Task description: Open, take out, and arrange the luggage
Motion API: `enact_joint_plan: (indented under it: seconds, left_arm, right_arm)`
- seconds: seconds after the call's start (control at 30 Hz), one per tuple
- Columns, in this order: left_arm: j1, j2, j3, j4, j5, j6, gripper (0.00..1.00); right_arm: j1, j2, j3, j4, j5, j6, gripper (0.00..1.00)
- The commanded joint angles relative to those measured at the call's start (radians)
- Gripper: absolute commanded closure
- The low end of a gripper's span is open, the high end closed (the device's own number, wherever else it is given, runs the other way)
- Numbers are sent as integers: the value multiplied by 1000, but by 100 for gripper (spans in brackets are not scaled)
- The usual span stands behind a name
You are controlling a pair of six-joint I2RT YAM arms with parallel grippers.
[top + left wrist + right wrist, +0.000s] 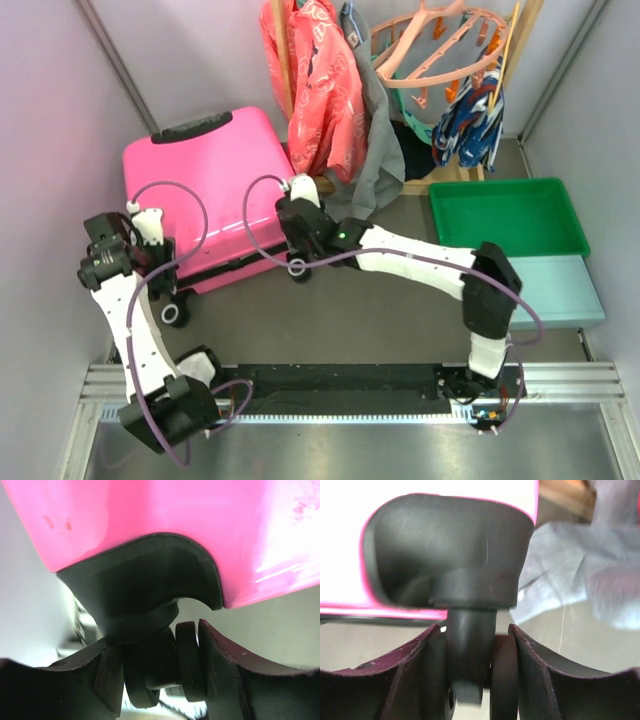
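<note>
Both at the wheels: left gripper (156, 647) on the near-left wheel (150, 677), right gripper (475, 635) on the near-right wheel (502, 680). Luggage (215, 170) lying shut at far left, long axis running away from both. Neither nearer, tbh.

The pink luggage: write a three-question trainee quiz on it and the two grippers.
1. True or false: the luggage lies closed.
2. Which part of it do the left gripper and the right gripper each have between the fingers?
3. In the top view, the green tray lies: A) left of the luggage, B) right of it, C) on it.

Key: 1 true. 2 a caster wheel. 3 B.
</note>
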Motion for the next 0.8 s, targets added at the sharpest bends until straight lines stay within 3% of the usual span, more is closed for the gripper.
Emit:
enact_joint_plan:
  seconds: [0.0, 0.03, 0.1, 0.13, 0.23, 0.37, 0.47, 0.77]
  left_arm:
    - [-22, -49, 67, -213, 207, 257, 73]
    - [-22, -57, 73, -241, 211, 274, 44]
    - [-20, -75, 107, -281, 247, 322, 30]
    - [-20, -81, 124, -314, 263, 330, 19]
    - [-22, -86, 211, -348, 340, 313, 4]
    - [-20, -69, 372, -335, 380, 258, 1]
    - [-20, -57, 411, -266, 376, 200, 1]
    - [-20, -43, 321, -83, 244, 58, 1]
  right_arm:
    - [-7, -247, -173, -85, 66, 24, 100]
    - [-8, -265, -195, -85, 75, 15, 100]
    - [-10, -299, -255, -77, 96, -26, 100]
    - [-15, -325, -272, -76, 104, -39, 100]
    - [-36, -380, -339, -76, 155, -54, 100]
    - [-138, -471, -439, -42, 85, -96, 100]
    - [-194, -528, -467, -13, 58, -151, 100]
    - [-354, -543, -468, 79, 38, -326, 100]
